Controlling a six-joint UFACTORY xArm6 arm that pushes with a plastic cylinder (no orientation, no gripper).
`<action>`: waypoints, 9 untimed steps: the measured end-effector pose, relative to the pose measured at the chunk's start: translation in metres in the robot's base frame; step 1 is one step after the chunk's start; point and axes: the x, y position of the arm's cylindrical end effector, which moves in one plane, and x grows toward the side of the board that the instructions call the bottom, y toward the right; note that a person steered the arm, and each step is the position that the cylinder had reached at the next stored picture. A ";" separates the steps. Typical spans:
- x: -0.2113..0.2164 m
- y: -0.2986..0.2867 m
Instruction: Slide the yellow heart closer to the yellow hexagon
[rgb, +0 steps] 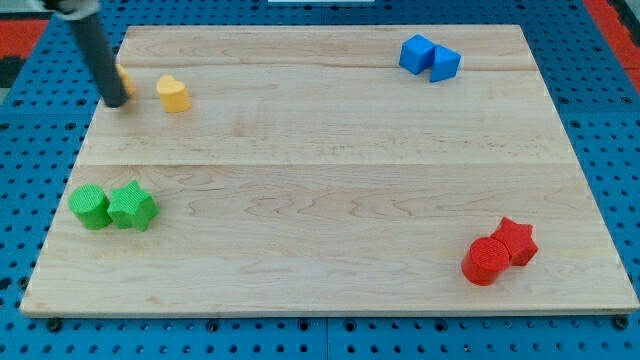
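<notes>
Your tool is a bare rod with no jaws to spread or pinch. Its tip (116, 101) sits at the bench's (330, 190) upper left, over the hexagon (125, 79), which it mostly hides. The heart (173, 94) lies just to the view's right, apart from it. Bring the tip round to the heart's right side, then push slowly leftward, centred, so the heart doesn't spin away.
</notes>
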 end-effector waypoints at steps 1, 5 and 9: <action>-0.020 -0.006; -0.032 -0.015; -0.042 0.120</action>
